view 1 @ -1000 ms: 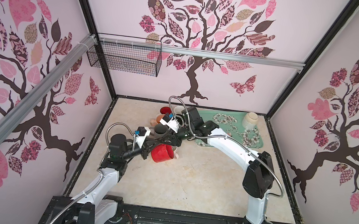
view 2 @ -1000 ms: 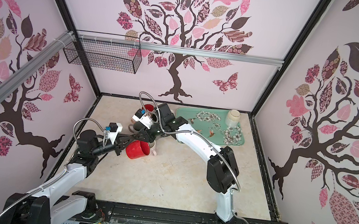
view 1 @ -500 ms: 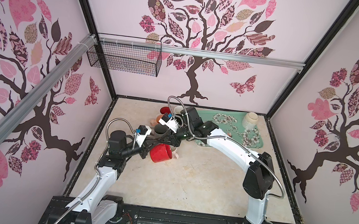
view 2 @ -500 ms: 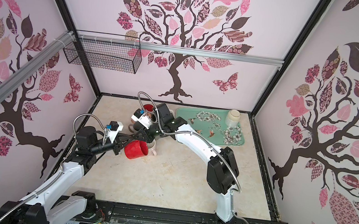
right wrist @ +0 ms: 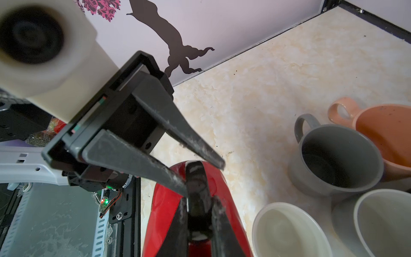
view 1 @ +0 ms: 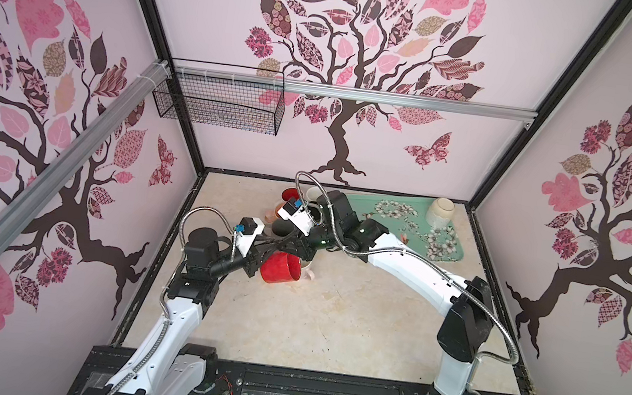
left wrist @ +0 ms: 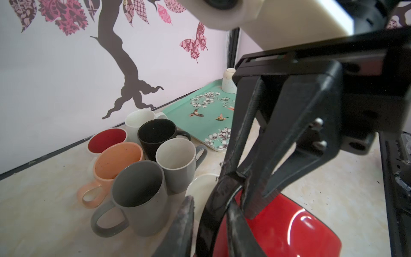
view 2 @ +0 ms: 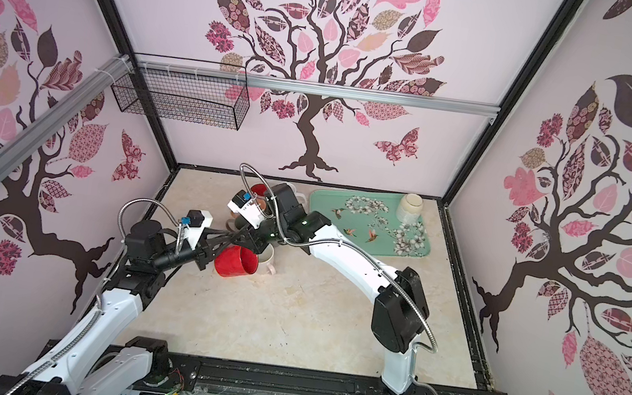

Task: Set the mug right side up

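The red mug lay on its side, or close to it, at the middle-left of the tabletop with its black handle uppermost. Whether its wall rested on the surface or hung just clear could not be told. The right tool was clamped together on that handle, probably because it was the one narrow part a thin jaw could pinch. Held that way, the body hung below, ready to be swung onto its base. The left tool reached in from the opposite side, and its jaws stood apart on either side of the same handle, one finger at most brushing it. This looked like a hand-over that left the weight with the right arm. A white mug stood upright just beside, and a grey mug stood among others behind. The turn would therefore need to stay on the open side.
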### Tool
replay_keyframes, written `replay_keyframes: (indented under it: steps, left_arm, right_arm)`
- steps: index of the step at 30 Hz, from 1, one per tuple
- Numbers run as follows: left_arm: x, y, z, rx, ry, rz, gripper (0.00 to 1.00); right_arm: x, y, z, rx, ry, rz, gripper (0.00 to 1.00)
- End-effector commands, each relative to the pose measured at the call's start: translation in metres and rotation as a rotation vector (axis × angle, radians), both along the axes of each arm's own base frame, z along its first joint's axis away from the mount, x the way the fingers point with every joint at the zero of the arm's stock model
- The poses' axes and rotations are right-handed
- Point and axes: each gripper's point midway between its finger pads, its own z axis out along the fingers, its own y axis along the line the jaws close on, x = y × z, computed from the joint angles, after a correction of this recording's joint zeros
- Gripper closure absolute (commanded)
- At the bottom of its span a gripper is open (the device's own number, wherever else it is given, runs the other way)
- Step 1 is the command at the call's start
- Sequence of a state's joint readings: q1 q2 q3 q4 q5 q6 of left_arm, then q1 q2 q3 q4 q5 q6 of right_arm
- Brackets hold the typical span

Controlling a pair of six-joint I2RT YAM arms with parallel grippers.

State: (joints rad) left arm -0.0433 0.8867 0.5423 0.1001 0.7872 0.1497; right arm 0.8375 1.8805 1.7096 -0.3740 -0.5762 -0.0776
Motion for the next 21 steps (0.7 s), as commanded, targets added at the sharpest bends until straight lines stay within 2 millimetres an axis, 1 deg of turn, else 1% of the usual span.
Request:
replay_keyframes:
  steps: [1,7,9,11,13,16,17,18,20,21]
  left_arm:
    - [-0.005,-0.006,0.045,-0.015,-0.125,-0.038,0.65]
    - [-0.005,-0.002,0.049,-0.009,-0.124,-0.011,0.55]
    - [-0.006,0.003,0.051,0.006,-0.12,0.024,0.54]
    - [-0.005,0.015,0.06,0.01,-0.138,0.092,0.53]
    - [-0.002,0.034,0.073,-0.016,-0.155,0.198,0.53]
    - [0.006,0.076,0.091,-0.096,-0.172,0.427,0.52]
    - [0.01,0.095,0.094,-0.133,-0.151,0.531,0.52]
    - [0.014,0.109,0.095,-0.159,-0.128,0.607,0.51]
    - [0.023,0.137,0.091,-0.219,-0.049,0.742,0.5]
    - [0.027,0.147,0.087,-0.245,-0.007,0.789,0.49]
  right_arm:
    - [0.007,0.0,0.025,0.036,-0.046,-0.054,1.0]
    - [0.018,0.0,0.025,0.02,-0.049,-0.113,1.0]
    - [0.02,0.0,0.026,0.02,-0.049,-0.13,1.0]
    - [0.022,0.0,0.027,0.019,-0.043,-0.136,1.0]
    - [0.023,0.001,0.025,0.009,-0.041,-0.152,1.0]
    - [0.02,0.005,0.017,-0.031,-0.063,-0.175,1.0]
    - [0.019,0.008,0.014,-0.047,-0.073,-0.179,1.0]
    - [0.017,0.011,0.012,-0.063,-0.083,-0.178,1.0]
    - [0.011,0.021,0.005,-0.104,-0.108,-0.172,1.0]
    - [0.007,0.025,0.003,-0.12,-0.122,-0.165,1.0]
